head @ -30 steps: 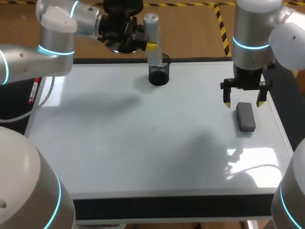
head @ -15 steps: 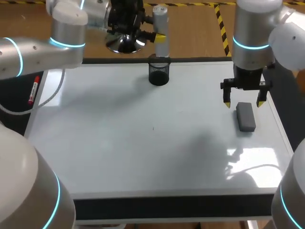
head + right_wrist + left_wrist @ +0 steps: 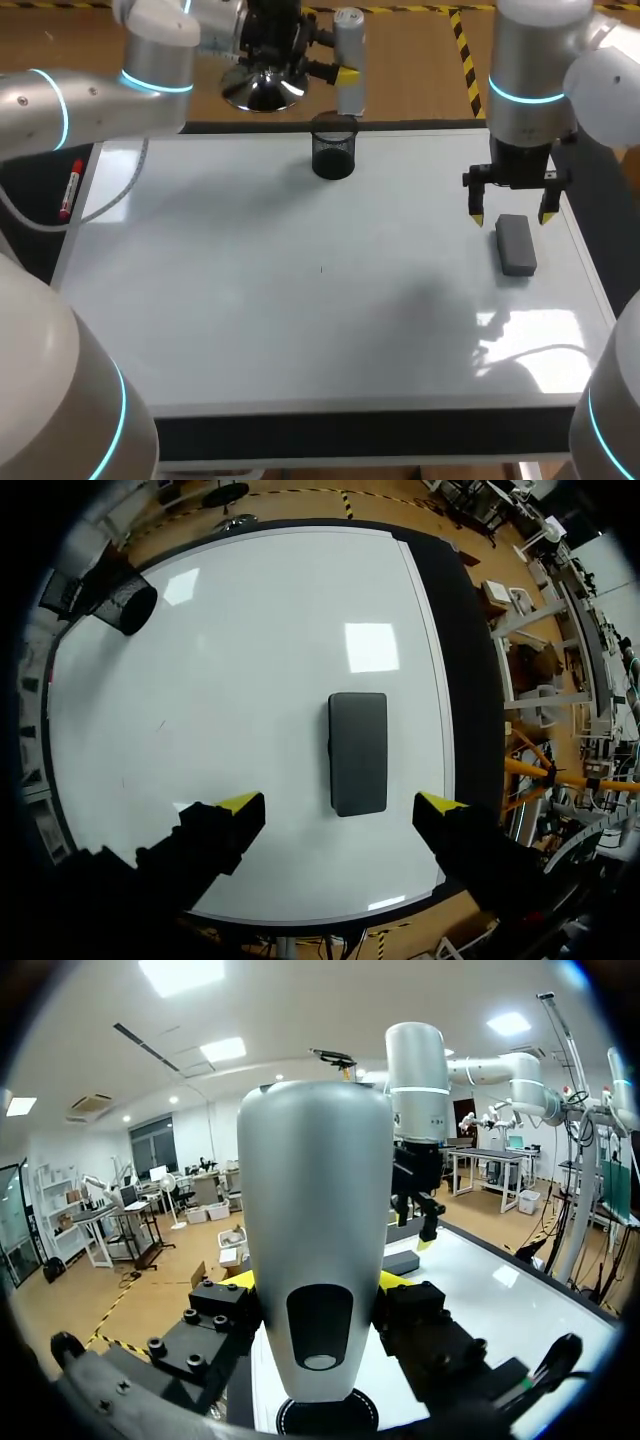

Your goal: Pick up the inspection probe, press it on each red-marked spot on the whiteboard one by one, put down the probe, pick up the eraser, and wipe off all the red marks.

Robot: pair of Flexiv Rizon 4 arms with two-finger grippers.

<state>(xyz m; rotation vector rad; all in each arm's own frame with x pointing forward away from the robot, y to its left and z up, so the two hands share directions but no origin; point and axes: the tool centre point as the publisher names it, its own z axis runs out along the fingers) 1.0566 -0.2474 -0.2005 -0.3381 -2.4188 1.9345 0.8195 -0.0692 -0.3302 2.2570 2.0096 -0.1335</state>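
Left fingers [image 3: 347,75] were clenched on the probe [image 3: 349,55] from both sides, about mid-body, holding it upright in the air just above the mesh cup [image 3: 334,157] at the back of the whiteboard [image 3: 250,330]. Probe looked like a rigid, smooth silver cylinder: probably light but slick, so it wants a firm squeeze on the straight body, not the rounded end, and a square press so it doesn't skid in the grip. Right fingers [image 3: 240,803] were spread and empty, hanging over the eraser [image 3: 358,752], which lay flat near the whiteboard's right edge, clear of both tips. Eraser looked like a flat grey block, likely light: take it across the narrow width. Red marks visible on the whiteboard, only tiny faint ones near the middle
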